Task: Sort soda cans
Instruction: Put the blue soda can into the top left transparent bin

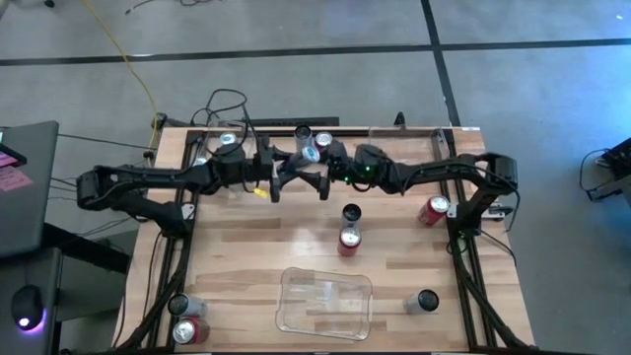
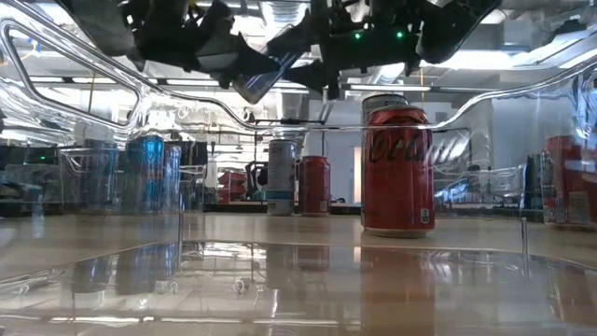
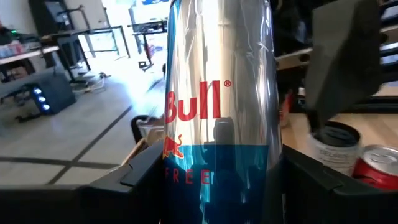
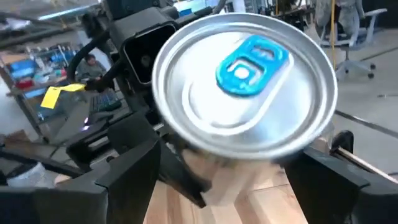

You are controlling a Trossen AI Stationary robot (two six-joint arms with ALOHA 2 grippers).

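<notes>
A silver-blue soda can hangs above the far middle of the table in my left gripper, which is shut on it. My right gripper faces it from the table's right side, open. Its two fingers stand on either side of the can's silver top with the blue tab, and no touch shows. On the table stand two red cans and two dark cans. A red can and a silver one stand at the near left corner. My left gripper pinches the can's round wall at its blue lower band between its two fingers. The fingers come level from the table's left and reach across the can. The can is lifted clear of the table, tilted with its top up and toward my right gripper.
A clear plastic bin lies near the front middle of the table. Clear bins along the far edge hold cans. A monitor stands off the table's left side.
</notes>
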